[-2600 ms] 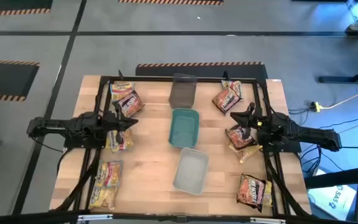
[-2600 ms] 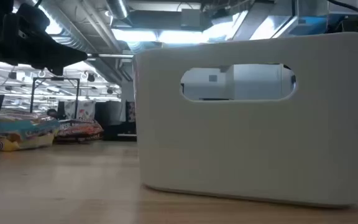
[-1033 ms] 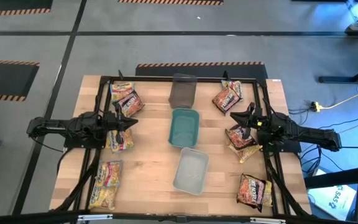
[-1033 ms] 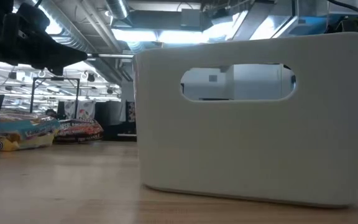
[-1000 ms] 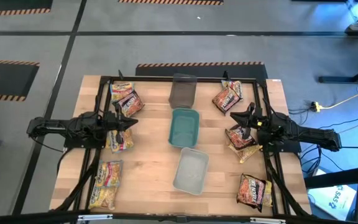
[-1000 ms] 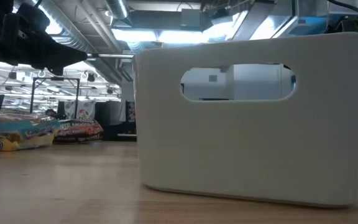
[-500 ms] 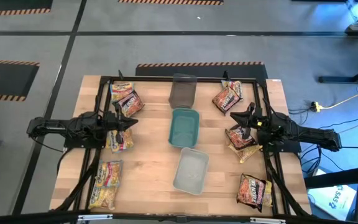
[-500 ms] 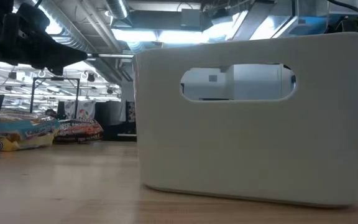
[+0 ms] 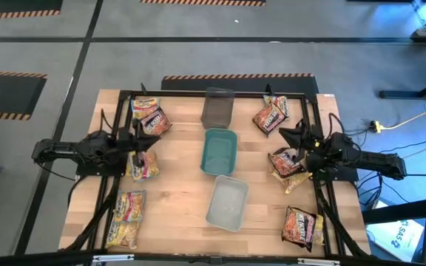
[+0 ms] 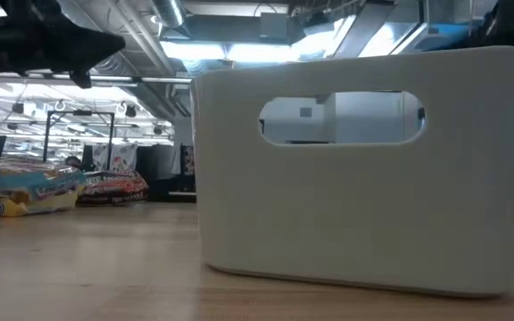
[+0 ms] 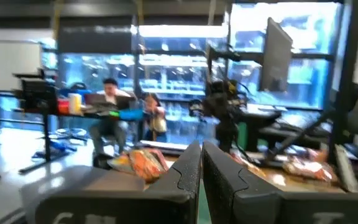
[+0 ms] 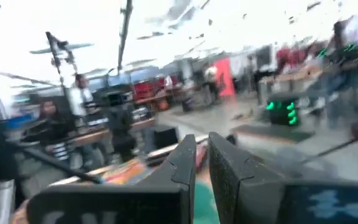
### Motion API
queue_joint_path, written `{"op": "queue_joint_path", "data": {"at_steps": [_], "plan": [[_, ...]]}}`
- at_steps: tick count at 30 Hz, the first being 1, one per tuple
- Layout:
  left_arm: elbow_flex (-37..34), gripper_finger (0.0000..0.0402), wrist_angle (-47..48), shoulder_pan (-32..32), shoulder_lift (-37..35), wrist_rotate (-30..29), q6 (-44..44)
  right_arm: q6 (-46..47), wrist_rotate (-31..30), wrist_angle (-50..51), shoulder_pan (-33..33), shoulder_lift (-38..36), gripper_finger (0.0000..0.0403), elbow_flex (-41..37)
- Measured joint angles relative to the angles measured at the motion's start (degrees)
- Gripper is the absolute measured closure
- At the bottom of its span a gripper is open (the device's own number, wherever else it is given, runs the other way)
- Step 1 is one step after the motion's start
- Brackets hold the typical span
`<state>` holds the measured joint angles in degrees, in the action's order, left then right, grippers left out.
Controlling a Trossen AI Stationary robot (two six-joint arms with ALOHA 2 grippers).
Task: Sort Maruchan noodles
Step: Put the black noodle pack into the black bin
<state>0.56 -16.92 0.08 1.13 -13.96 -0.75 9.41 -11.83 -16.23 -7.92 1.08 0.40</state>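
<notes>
Looking down from the high view, no sorting shows as done: the dark grey tray (image 9: 217, 108), teal tray (image 9: 220, 151) and clear tray (image 9: 227, 204) sit in a line down the middle of the table (image 9: 176, 199) and look empty, while the Maruchan noodles (image 9: 148, 118) lie scattered on the wood, yellow and red-brown packets mixed on both sides. The left gripper (image 9: 154, 139) hangs above its packets with fingers closed on nothing; the right gripper (image 9: 285, 131) hangs the same way near a red-brown packet (image 9: 284, 162)

In the low view the clear tray's pale wall fills the picture, with packets lying on the table beyond it

Both wrist views show fingers pressed together, carrying nothing, and packets on the wood ahead. By my judgement every packet is left to pick
</notes>
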Motion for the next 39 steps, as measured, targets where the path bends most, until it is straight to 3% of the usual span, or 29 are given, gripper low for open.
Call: {"op": "queue_joint_path", "data": {"at_steps": [5, 12, 17, 21, 28, 32, 35, 39], "plan": [[0.0, 0.0391, -2.8, 0.0, 0.0, -4.8, 4.3, 0.4, -3.8, -0.2, 0.0, 0.0, 0.0372, 0.0], [0.0, 0.0391, -7.4, 3.4, 0.3, -5.3, 7.4, -2.1, -14.0, -1.7, -0.5, 4.7, 0.0372, 0.6], [0.0, 0.0391, -11.3, 8.1, 3.4, -4.8, 7.4, -2.4, -14.1, 0.0, -5.8, 14.3, 0.0372, 5.2], [0.0, 0.0391, -14.3, 11.1, 8.2, -0.2, 5.6, -2.3, -11.2, 1.7, -11.3, 24.1, 0.0372, 10.0], [0.0, 0.0391, -15.7, 12.3, 14.4, 3.0, 0.6, -0.7, -10.0, 9.0, -18.7, 37.8, 0.0368, 18.2], [0.0, 0.0391, -15.7, 12.3, 16.3, 3.0, -0.9, 1.4, -8.8, 20.5, -23.1, 43.4, 0.0328, 24.5], [0.0, 0.0391, -14.8, 12.3, 17.1, 3.2, -2.1, 4.7, -4.4, 28.7, -26.5, 47.2, 0.0278, 28.6], [0.0, 0.0391, -14.5, 12.3, 18.4, 3.2, -1.8, 5.6, 0.5, 32.8, -29.9, 50.8, 0.0209, 30.3]]}}
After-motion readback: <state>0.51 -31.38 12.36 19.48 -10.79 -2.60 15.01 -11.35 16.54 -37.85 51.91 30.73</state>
